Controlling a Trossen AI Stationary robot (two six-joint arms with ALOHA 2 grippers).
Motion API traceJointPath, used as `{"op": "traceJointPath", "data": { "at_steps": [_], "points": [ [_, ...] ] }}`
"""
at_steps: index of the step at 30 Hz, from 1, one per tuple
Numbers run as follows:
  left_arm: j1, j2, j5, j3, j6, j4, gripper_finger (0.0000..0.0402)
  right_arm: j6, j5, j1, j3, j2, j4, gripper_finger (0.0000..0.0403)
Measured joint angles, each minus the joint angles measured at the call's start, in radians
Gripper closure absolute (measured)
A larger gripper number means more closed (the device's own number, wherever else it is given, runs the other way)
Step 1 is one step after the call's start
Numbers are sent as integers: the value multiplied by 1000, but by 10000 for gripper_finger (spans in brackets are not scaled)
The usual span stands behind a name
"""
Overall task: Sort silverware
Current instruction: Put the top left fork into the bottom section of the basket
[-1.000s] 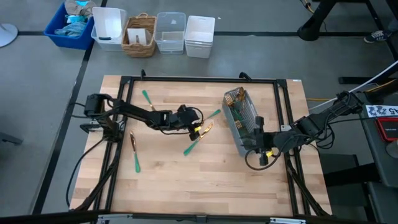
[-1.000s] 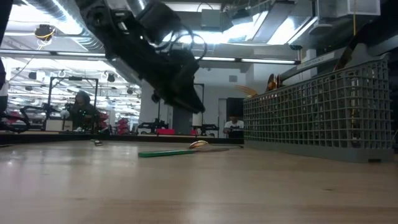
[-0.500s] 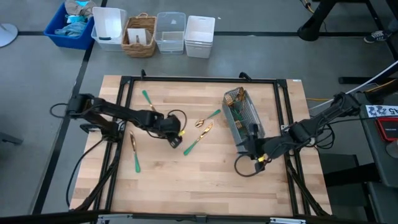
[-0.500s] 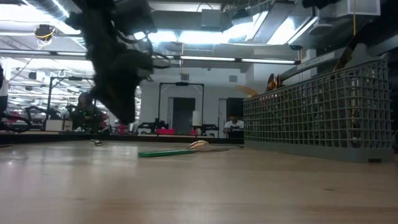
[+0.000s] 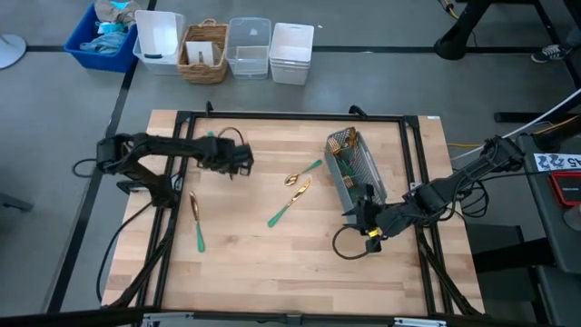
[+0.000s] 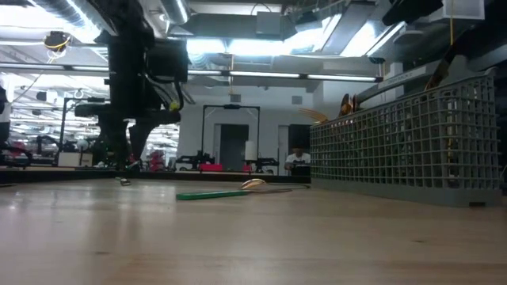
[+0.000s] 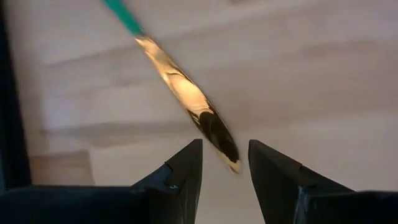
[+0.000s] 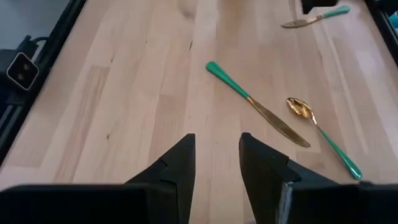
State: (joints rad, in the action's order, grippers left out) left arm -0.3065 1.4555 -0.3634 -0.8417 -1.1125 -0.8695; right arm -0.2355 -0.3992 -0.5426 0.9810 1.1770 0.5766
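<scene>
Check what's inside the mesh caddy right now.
The mesh caddy has several gold-headed pieces standing in its far-end compartment. The middle shows teal handles and another gold piece from above; the right gripper covers the near end.

Left wrist view: knife teal handle is cut off by the frame edge. High view: pieces standing in the caddy are too small to identify. Low view: mesh wall hides the caddy contents.

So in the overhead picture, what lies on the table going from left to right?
Knife → left hand → knife → spoon → grey mesh caddy → right hand.
</scene>
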Motion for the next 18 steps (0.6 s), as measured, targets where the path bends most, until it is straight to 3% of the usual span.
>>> {"op": "traceJointPath", "data": {
  "at_steps": [9, 18],
  "points": [
    [-270, 0, 0, 0, 13, 49, 279, -3, 0, 0, 0, 0, 0, 278],
    [-365, 0, 38, 0, -17, 50, 279, -3, 0, 0, 0, 0, 0, 278]
  ]
}}
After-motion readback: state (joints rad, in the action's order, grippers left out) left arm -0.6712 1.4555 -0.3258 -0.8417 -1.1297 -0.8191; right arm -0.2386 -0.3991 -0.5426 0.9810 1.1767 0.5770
